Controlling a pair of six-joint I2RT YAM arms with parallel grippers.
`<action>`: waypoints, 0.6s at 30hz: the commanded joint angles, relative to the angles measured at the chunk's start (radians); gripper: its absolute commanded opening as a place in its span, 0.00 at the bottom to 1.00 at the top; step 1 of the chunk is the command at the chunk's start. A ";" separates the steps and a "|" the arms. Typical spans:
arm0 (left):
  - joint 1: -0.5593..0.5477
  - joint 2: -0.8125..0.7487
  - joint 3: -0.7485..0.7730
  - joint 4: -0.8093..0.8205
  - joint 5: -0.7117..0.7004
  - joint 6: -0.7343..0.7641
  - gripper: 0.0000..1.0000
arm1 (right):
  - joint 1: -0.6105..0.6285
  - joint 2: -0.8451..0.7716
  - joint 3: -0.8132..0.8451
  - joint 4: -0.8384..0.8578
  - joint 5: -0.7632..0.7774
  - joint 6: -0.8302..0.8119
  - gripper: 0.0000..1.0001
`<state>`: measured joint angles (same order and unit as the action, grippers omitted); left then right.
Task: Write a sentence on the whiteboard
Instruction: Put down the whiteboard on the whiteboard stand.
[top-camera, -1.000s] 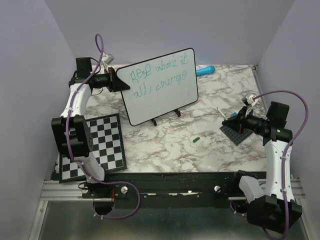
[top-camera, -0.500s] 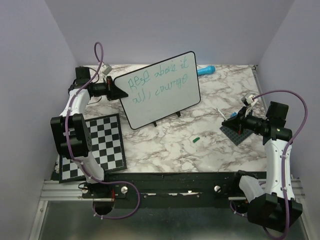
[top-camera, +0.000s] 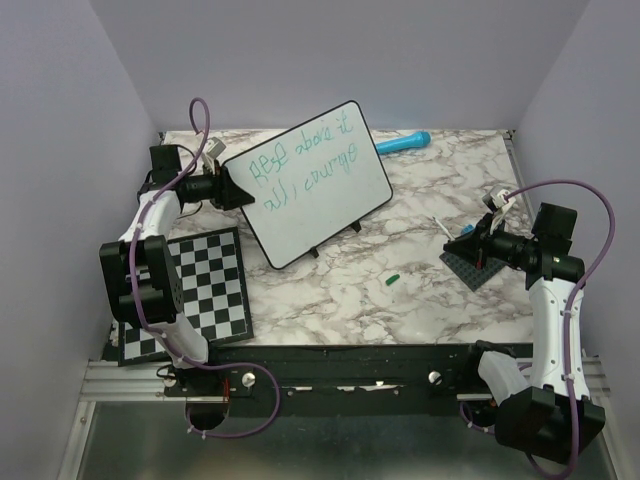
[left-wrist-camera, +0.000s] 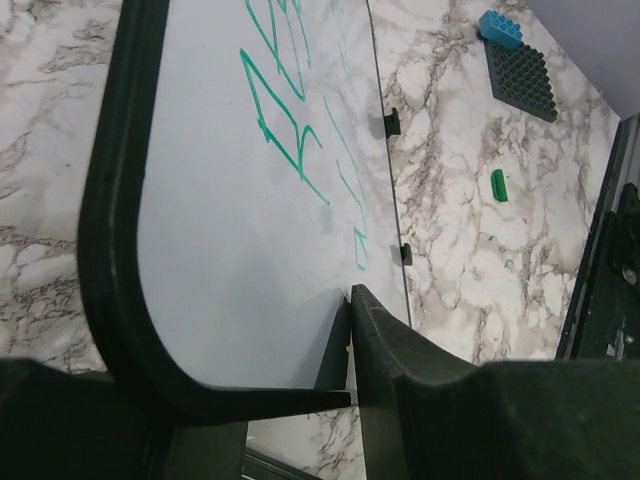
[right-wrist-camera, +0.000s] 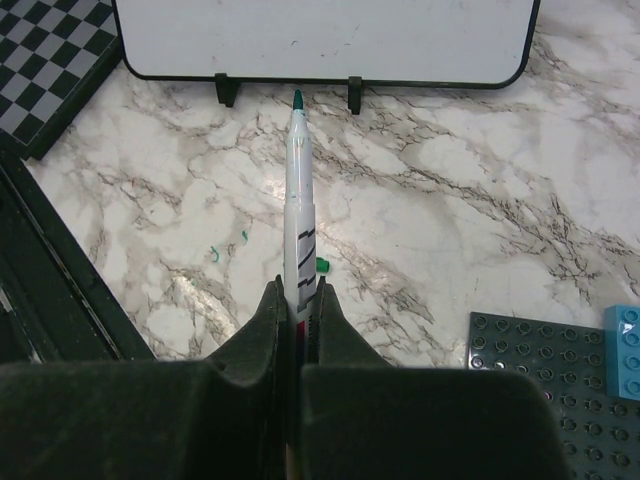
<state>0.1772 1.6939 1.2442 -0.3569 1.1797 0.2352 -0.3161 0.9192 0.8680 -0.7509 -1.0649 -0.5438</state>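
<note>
My right gripper (right-wrist-camera: 298, 295) is clamping the white-barrelled marker pen with the green tip (right-wrist-camera: 297, 190). Both jaws are pressing on the rear of the barrel, and the tip is pointing toward the upper middle of the right wrist view. In the top view this gripper is sitting at the right of the frame, near the dark grey studded building plate (top-camera: 472, 266). A bright blue plastic brick (right-wrist-camera: 625, 345) is resting at the plate's edge. A small green plastic cap (top-camera: 391, 280) is lying on the grey-veined white marble tabletop (top-camera: 400, 320), left of the plate and apart from it. At the lower left, the black-and-white checkerboard panel (top-camera: 200, 290) is lying flat.

Farther back, the large white rectangular whiteboard with the thin black rim (top-camera: 335, 205) is occupying the upper middle of the top view. Its top edge is rising toward the upper right, and its small black feet are showing below. The sentence, two lines of thin green handwriting (top-camera: 305, 165), is running across the upper part of its face. My left gripper (top-camera: 233, 187) is straddling the board's left edge. The jaws are standing partly apart with the black rim between them, and I cannot tell whether either pad is touching the board. At the far edge of the table, a light blue cylindrical object (top-camera: 402, 143) is lying just right of the board's upper corner.
</note>
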 joint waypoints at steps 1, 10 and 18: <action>0.010 -0.034 -0.005 0.079 -0.061 0.004 0.48 | -0.006 -0.003 -0.007 -0.016 -0.037 -0.015 0.00; 0.025 -0.071 -0.051 0.121 -0.120 -0.008 0.56 | -0.006 -0.005 -0.006 -0.018 -0.038 -0.016 0.01; 0.041 -0.137 -0.112 0.194 -0.167 -0.045 0.63 | -0.006 -0.009 -0.006 -0.021 -0.043 -0.019 0.00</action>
<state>0.2050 1.6135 1.1526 -0.2291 1.0481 0.2020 -0.3161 0.9188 0.8680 -0.7525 -1.0718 -0.5503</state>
